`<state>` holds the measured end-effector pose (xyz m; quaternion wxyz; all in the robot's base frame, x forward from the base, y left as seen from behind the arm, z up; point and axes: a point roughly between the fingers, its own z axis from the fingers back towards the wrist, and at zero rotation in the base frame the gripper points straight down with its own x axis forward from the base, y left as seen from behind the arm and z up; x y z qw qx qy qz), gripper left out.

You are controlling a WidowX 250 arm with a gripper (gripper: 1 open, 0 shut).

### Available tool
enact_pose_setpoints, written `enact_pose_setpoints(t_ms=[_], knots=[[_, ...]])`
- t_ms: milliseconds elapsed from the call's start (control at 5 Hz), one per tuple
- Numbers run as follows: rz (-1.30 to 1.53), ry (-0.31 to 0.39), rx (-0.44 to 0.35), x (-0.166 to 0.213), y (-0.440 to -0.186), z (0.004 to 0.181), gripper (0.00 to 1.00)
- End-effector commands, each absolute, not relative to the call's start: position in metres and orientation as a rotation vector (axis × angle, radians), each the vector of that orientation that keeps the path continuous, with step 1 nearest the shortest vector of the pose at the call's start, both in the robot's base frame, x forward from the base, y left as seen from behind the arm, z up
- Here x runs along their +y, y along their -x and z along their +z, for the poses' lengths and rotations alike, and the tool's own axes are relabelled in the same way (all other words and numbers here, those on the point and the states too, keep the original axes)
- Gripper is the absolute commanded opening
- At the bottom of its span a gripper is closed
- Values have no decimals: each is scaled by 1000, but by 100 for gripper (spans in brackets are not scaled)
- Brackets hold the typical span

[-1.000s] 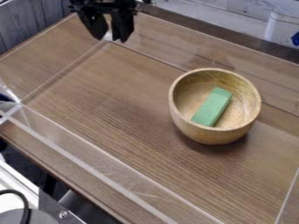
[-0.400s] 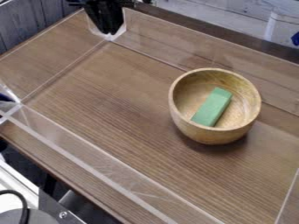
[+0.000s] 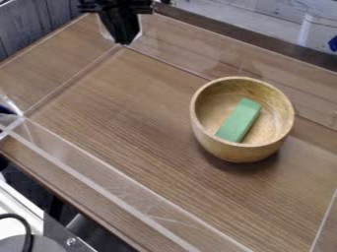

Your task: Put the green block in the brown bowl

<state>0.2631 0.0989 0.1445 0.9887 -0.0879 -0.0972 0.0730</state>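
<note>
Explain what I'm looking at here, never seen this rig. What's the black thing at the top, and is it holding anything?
One picture, taken from a camera above and in front of a wooden table with low clear walls around it. The black thing at the top edge is the gripper of a robot arm, the two-fingered claw it picks things up with. Its fingers are shut and it holds nothing; it hangs over the far left part of the table, well away from the objects. On the right sits a round brown bowl made of wood. A small green block lies inside it, leaning against the bowl's inner slope. So the block is already in the bowl.
</note>
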Motion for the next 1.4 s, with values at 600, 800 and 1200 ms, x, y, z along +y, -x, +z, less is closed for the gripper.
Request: enact_pose_setpoints(t_ms=[600,800,1200], knots=[[139,169,-243,111,-273,136,0],[143,164,-241,115,-275,127,0],[145,153,-237,121,-279,107,0]])
